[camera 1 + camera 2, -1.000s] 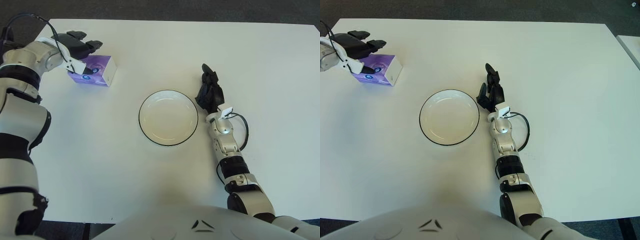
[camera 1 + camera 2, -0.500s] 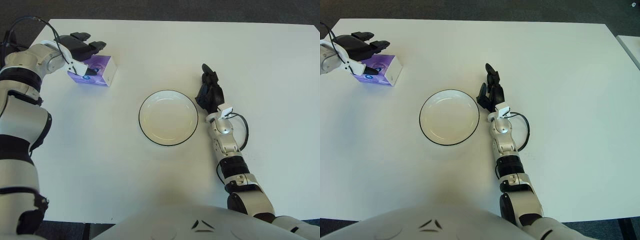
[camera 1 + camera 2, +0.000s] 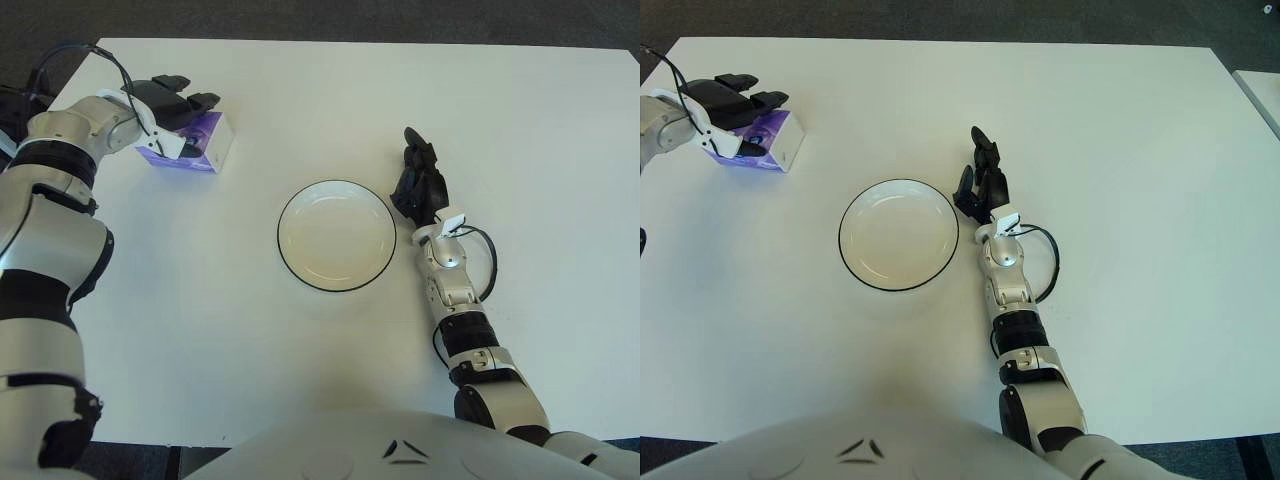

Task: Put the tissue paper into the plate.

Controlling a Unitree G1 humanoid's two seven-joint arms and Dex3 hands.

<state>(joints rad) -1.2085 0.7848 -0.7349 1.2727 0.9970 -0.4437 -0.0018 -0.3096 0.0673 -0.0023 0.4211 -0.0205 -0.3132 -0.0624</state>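
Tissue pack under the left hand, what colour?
Purple with a white end, the tissue pack shows best in the left eye view.

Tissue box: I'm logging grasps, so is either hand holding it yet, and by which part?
Cannot be told: the left hand is over the tissue box, fingers at its top. The right hand holds nothing.

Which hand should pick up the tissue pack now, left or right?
Left. The left hand is already over the purple tissue pack at the table's far left, fingers spread above it. The right hand sits beside the plate, on its right, far from the pack.
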